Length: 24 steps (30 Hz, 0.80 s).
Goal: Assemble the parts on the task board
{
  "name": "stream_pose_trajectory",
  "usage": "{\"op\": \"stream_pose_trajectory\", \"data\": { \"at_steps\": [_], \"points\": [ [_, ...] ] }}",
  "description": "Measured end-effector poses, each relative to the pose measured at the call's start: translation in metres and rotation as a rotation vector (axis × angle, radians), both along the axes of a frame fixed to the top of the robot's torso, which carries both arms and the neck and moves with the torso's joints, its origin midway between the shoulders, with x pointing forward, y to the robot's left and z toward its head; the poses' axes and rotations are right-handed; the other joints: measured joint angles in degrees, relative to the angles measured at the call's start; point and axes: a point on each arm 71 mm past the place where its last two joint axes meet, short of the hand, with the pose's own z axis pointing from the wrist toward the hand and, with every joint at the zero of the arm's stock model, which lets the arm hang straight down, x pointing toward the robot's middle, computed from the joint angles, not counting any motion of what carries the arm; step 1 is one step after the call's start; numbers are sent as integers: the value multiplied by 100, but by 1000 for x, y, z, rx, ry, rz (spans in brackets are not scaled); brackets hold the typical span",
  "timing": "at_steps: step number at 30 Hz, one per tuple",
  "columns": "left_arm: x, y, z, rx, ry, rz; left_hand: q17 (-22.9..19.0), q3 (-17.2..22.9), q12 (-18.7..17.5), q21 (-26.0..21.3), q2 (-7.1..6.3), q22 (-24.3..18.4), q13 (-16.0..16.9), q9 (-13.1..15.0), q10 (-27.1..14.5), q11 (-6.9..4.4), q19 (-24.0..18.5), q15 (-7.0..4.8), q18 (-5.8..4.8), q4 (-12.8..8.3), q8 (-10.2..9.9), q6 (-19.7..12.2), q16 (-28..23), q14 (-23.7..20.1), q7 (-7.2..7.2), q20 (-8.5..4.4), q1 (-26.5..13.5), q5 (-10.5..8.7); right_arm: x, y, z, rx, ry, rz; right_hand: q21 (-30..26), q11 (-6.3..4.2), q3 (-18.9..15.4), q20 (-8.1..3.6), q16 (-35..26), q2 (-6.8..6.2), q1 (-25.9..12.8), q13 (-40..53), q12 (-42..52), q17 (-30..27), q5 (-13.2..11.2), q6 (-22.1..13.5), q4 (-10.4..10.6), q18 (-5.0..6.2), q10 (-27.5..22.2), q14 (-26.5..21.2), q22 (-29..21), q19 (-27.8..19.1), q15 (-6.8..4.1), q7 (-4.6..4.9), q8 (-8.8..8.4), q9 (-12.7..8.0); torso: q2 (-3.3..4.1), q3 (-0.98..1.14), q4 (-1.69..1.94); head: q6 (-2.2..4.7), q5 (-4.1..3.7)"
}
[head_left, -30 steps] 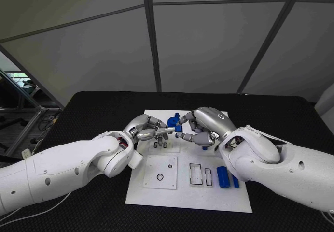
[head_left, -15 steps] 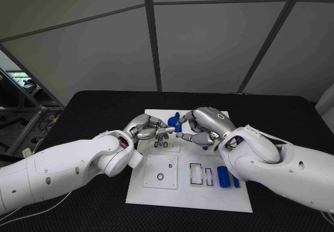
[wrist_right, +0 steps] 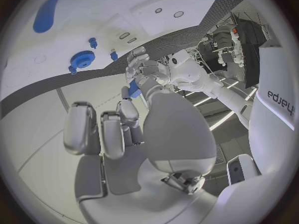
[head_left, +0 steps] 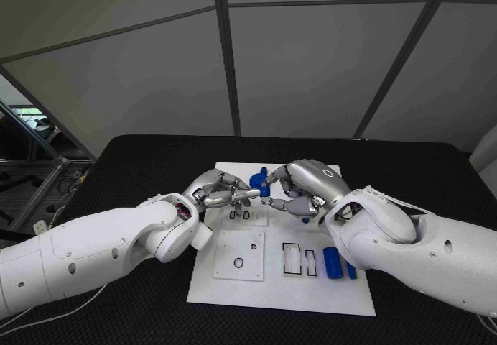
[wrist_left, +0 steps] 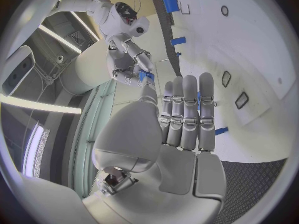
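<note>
Above the far half of the white task board (head_left: pixel 274 291) my two hands meet fingertip to fingertip. A small blue part (head_left: pixel 265 190) sits between them; my right hand (head_left: pixel 302 188) pinches it and my left thumb's tip only touches it. In the left wrist view the small blue part (wrist_left: pixel 146 75) lies at my left thumb's tip, with the right hand's fingers (wrist_left: pixel 133 59) closed on it. The right wrist view has the same blue part (wrist_right: pixel 133 89) at my right thumb's tip, touched by the left hand's thumb.
A blue cylinder (head_left: pixel 332 263) and a thin blue pin (head_left: pixel 350 270) lie on the board's right side beside two rectangular slots (head_left: pixel 292 259). A blue gear (wrist_right: pixel 81 59), a blue oval piece (wrist_right: pixel 45 13) and small blue pegs (wrist_right: pixel 92 42) sit further along the board. Black table surrounds the board.
</note>
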Motion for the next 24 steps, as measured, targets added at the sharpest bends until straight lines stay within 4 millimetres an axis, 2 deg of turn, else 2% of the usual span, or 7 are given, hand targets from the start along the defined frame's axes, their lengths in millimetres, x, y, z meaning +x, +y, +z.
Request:
{"op": "stream_pose_trajectory", "data": {
  "at_steps": [24],
  "points": [
    [1, 1, -1, 2, 1, 5, -5, 0, 0, 0, 0, 4, 4, 6, 0, 0, 0, 0, 0, 0, 0, 0, 0, 0, 0, 0, 0, -1, 0, 1, 0, -1, 2, 0, 0, 0, 17, 0, 0, 0, 0, 5, 0, -1, -1, -2, 17, 0, 0, 0, -1, 0, 0, 2, 6, 6, 1, -1, 0, -19, 12]
  ]
}}
